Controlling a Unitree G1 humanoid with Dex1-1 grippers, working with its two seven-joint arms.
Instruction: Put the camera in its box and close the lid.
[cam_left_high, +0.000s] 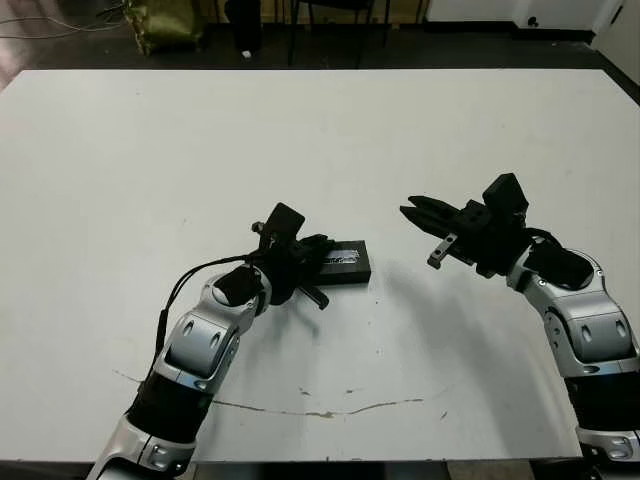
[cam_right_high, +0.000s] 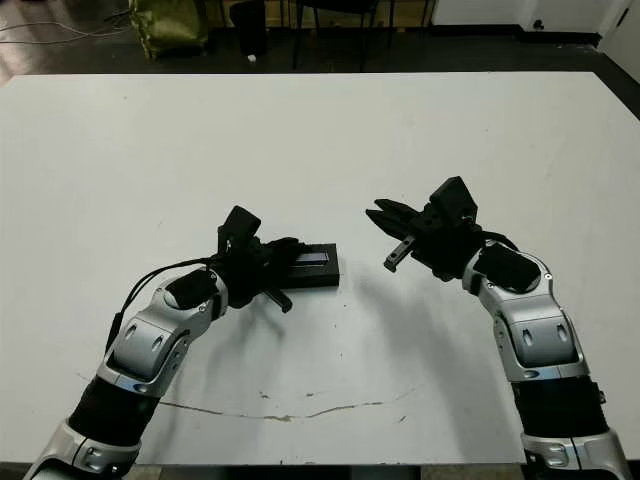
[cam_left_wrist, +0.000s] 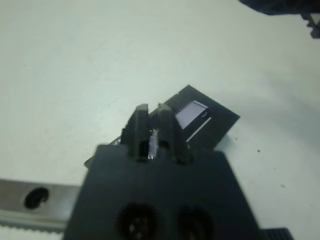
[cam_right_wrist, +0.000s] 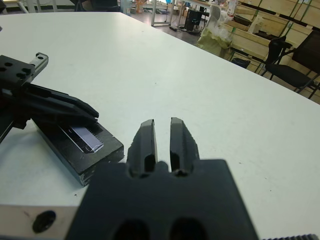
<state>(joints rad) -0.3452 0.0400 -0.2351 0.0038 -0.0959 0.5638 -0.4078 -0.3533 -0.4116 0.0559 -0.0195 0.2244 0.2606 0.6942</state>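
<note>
The lid (cam_left_high: 347, 258), a black slab with a pale strip, lies flat on the box (cam_right_wrist: 98, 161), so the two form one closed black block at the table's middle. The camera is hidden. My left gripper (cam_left_high: 322, 247) is shut and empty, with its fingertips (cam_right_wrist: 82, 107) resting over the left end of the lid. In the left wrist view the strip (cam_left_wrist: 192, 114) shows just past those fingers. My right gripper (cam_left_high: 413, 212) hovers to the right of the box, clear of it, shut with nothing between its fingers.
The white table (cam_left_high: 320, 140) stretches far beyond the box. A thin cracked line (cam_left_high: 320, 410) runs across it near the front edge. Beyond the far edge are a green bag (cam_left_high: 165, 22) and chair legs (cam_left_high: 330, 30) on a dark floor.
</note>
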